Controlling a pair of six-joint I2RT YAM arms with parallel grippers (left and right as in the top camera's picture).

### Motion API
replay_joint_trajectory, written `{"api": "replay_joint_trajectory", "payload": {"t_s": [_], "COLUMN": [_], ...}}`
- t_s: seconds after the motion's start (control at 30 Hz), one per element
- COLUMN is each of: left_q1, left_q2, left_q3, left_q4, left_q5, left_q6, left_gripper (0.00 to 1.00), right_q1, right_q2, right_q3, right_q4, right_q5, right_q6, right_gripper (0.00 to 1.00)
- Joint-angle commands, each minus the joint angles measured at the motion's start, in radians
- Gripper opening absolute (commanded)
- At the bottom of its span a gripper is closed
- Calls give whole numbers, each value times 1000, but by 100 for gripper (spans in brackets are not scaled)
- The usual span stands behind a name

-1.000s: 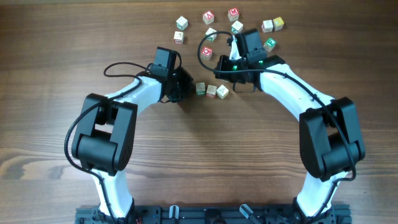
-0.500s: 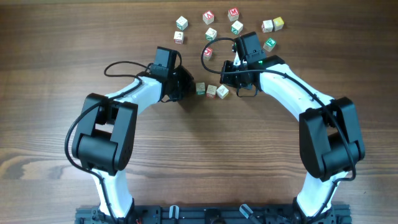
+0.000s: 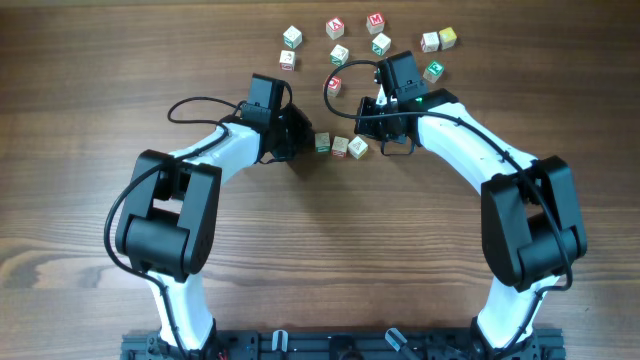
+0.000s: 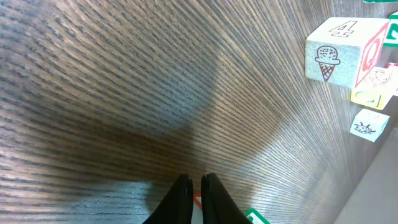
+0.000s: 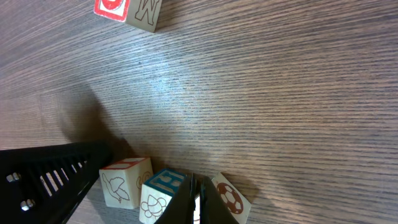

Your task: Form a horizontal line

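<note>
Two matching arms on show: the left arm (image 3: 225,150) and the right arm (image 3: 470,140) both wear glossy white shells on the long links, with chunky rounded black housings (image 3: 165,222) at the joints. A thin black cable (image 3: 190,105) curls off the left one, and another black loop (image 3: 328,85) off the right. A small green light (image 3: 418,99) glows on the right's black wrist block. The left gripper (image 4: 193,182) and right gripper (image 5: 198,186) end in slim matte-black fingers. A black rail (image 3: 330,345) carries both bases.

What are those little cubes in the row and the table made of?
Row of cubes: probably pale, matte wood, painted with pictures and letters. Table: brown wood or wood-look laminate; streaky grain, faint sheen under the light.
</note>
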Motion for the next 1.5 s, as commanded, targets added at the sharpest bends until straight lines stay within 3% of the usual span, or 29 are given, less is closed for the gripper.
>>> {"api": "replay_joint_trajectory", "payload": {"t_s": [0.0, 0.77, 1.1, 1.23, 1.27, 1.4, 1.47], "left_q1": [-8, 0, 90, 105, 103, 98, 94], "left_q2": [15, 15, 15, 15, 15, 15, 15], "left_q3": [-13, -13, -13, -13, -13, -16, -17], "left_q4": [4, -3, -212, -306, -325, -336, -335], "left_q5": [7, -21, -83, -159, -190, -239, -251], "left_q6": [14, -36, -34, -34, -34, -34, -34], "left_gripper": [10, 10, 11, 22, 33, 47, 69], "right_q1": [3, 3, 3, 3, 3, 3, 3], "right_q2": [-14, -14, -14, -14, -14, -14, -14], "right_q3": [-2, -2, -3, -16, -27, -43, -49], "right_q4": [2, -31, -217, -245, -245, -253, -254], "right_q5": [21, 74, 245, 237, 236, 170, 145], "right_q6": [12, 13, 98, 97, 93, 89, 86], "right_gripper": [6, 6, 5, 5, 6, 6, 6]}}
